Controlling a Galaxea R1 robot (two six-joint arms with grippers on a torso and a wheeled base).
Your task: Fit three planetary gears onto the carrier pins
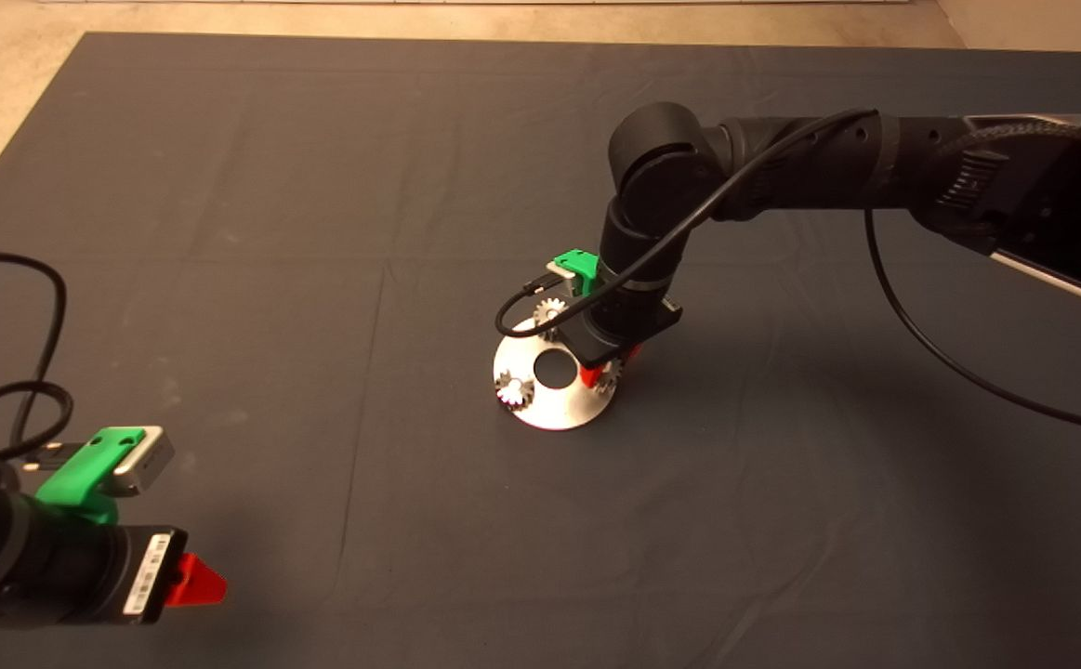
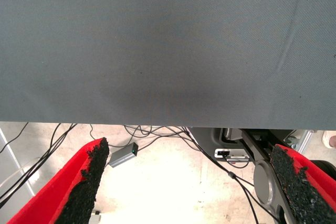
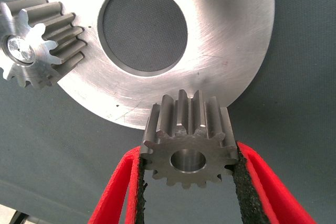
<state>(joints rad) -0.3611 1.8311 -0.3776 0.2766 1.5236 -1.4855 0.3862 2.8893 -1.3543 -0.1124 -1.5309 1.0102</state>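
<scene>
Now the right gripper pinches a planetary gear at the carrier disc rim (two gears already seated). Left gripper waits parked, fingers wide.

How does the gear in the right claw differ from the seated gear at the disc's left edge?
The held gear is clamped between the right claw's pads; the seated gear is free of any claw. The held gear's bore is empty; the seated gear's bore is filled by a pin. The held gear hangs at the disc's rim over the mat; the seated gear rests on the disc. Both are silvery spur gears of similar size.
</scene>
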